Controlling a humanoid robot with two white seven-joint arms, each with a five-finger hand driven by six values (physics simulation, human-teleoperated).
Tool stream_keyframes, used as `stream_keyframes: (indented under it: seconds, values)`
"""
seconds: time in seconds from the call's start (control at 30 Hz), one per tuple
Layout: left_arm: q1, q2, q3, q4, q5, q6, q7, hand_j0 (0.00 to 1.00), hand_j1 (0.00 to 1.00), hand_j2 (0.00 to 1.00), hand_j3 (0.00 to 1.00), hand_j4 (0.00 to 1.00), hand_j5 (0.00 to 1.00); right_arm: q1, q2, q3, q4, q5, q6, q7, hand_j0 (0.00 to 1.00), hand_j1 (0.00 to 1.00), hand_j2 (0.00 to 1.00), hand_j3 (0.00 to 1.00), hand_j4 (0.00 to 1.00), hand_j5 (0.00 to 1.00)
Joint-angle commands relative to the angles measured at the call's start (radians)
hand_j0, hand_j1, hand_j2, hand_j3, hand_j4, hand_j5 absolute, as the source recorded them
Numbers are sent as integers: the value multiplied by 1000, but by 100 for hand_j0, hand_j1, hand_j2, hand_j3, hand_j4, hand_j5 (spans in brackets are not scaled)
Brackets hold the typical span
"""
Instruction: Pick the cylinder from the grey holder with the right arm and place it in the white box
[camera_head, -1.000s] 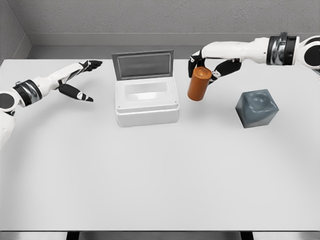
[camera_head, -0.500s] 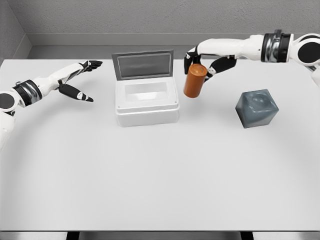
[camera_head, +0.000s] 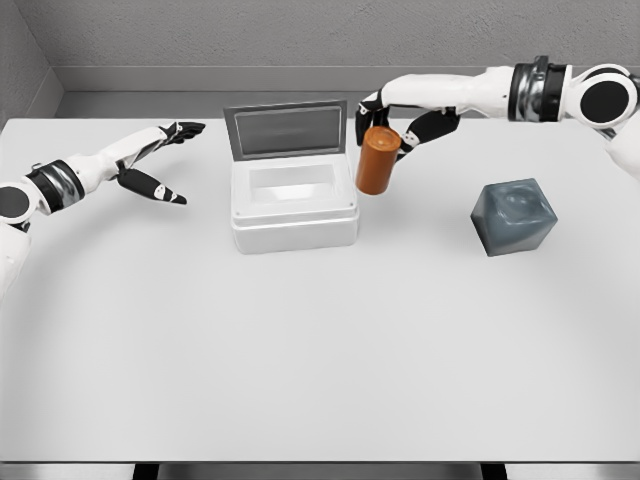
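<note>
Beside the box (camera_head: 294, 206), just off its right wall, the cylinder (camera_head: 378, 160) hangs slightly tilted, pinched near its top by the right hand (camera_head: 385, 118), fingers curled round it. Holder (camera_head: 513, 216) sits vacated, well apart to the right. Risk: cylinder looks low against the right rim, so a sideways move could clip the wall and knock it loose from the top-only grip; raised lid (camera_head: 286, 129) behind limits approach from the back. Left hand (camera_head: 152, 160) spread, holding nothing, left of box over table (camera_head: 320, 350), not in the way
</note>
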Motion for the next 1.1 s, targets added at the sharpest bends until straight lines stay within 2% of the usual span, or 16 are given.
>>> stream_keyframes:
  seconds: [0.0,1.07]
  values:
    - [0,-1,4,-1,4,2,0,100,100,100,100,100,100,0,3,-3,10,-17,2,1,38,38,38,38,38,38]
    - [0,1,4,-2,4,2,0,100,100,100,100,100,100,-26,108,-3,110,-26,2,1,39,39,39,39,39,39]
